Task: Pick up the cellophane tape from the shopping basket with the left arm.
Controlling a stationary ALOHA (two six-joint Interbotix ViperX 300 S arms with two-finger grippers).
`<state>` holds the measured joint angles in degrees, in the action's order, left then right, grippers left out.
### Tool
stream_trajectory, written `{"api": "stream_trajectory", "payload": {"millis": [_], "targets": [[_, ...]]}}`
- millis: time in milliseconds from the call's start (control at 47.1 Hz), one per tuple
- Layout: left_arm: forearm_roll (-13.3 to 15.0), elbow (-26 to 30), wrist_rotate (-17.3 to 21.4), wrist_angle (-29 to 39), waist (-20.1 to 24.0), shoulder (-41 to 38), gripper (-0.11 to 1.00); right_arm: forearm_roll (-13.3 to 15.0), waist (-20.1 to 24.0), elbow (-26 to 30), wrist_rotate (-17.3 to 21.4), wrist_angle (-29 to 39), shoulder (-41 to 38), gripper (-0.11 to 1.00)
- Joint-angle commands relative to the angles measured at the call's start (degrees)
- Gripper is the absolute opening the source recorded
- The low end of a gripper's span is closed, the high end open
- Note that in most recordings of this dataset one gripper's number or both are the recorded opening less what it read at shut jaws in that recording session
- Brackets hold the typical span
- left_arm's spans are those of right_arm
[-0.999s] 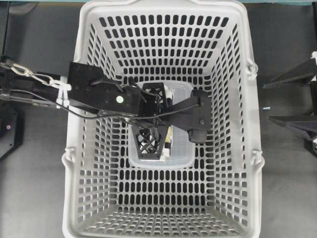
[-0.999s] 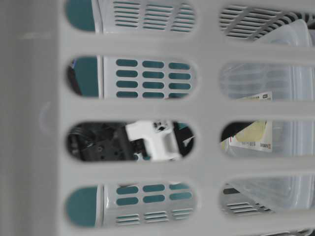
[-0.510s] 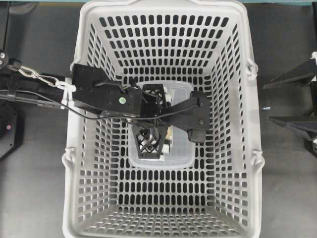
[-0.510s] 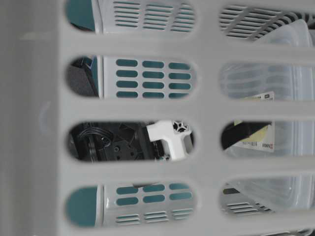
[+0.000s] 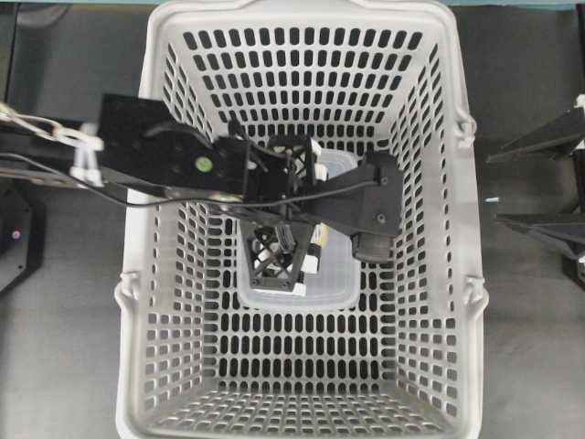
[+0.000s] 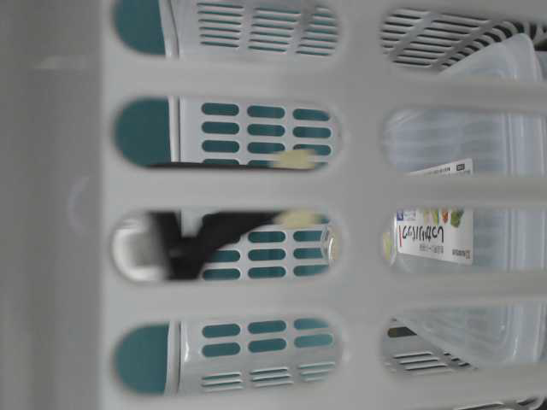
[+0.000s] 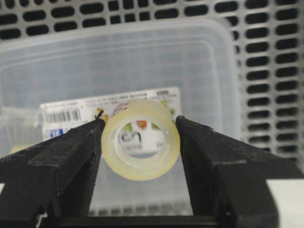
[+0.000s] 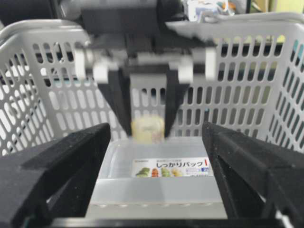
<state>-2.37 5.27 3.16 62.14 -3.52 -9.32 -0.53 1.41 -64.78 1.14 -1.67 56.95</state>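
Dark grey worktop point(image 5: 64, 366) with a teal strip along its far edge; the shopping basket point(image 5: 302, 23) takes up the middle. On the basket floor, roughly central, lies a clear box point(image 5: 340, 274) with a white label.

The left arm point(image 5: 155, 160) reaches in over the basket's left wall. Its end effector point(image 7: 141, 137) is closed on the cellophane tape point(image 7: 141, 138): one finger pad presses each side of the ring, and the hole faces the wrist camera, so the roll's axis runs along the fingers toward the camera. The tape sits between the fingertips, above the clear box, near the basket's centre.

The right end effector point(image 8: 156, 156) is spread wide and holds nothing, outside the basket's right wall, so the left is the only one at the tape.

Judgement: grasp made; the coming move is a straight lift clear of the rim.

View differences: overhead hides the tape under the arm. The right wrist view shows the roll point(image 8: 147, 129) hanging clear above the box lid. The table-level view gives only pale blurs through the wall slots; I cannot tell the tape there.
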Motion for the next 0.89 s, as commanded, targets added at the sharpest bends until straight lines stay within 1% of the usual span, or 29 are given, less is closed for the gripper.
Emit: {"api": "stream_trajectory", "payload": {"millis": [0, 106, 191, 255, 382, 871], "targets": [[-0.18, 6.33, -0.18, 6.77, -0.62, 2.46, 0.5, -0.09, 0.09, 1.41, 0.0, -0.7, -0.26, 0.75], [-0.18, 12.66, -0.26, 14.41, -0.88, 2.64, 0.5, -0.18, 0.18, 1.41, 0.0, -0.62, -0.26, 0.75], [-0.18, 16.17, -0.26, 18.11, -0.88, 2.29, 0.5, -0.18, 0.18, 1.41, 0.0, -0.7, -0.26, 0.75], [-0.18, 17.84, -0.26, 19.51, -0.88, 1.93, 0.5, -0.09, 0.18, 1.41, 0.0, -0.79, -0.26, 0.75], [-0.18, 18.9, -0.26, 19.69, -0.88, 1.05, 0.5, -0.18, 0.18, 1.41, 0.0, -0.97, -0.26, 0.75], [-0.26, 18.54, 0.09, 19.69, -0.62, 0.53, 0.5, -0.09, 0.18, 1.41, 0.0, -1.49, -0.26, 0.75]]}}
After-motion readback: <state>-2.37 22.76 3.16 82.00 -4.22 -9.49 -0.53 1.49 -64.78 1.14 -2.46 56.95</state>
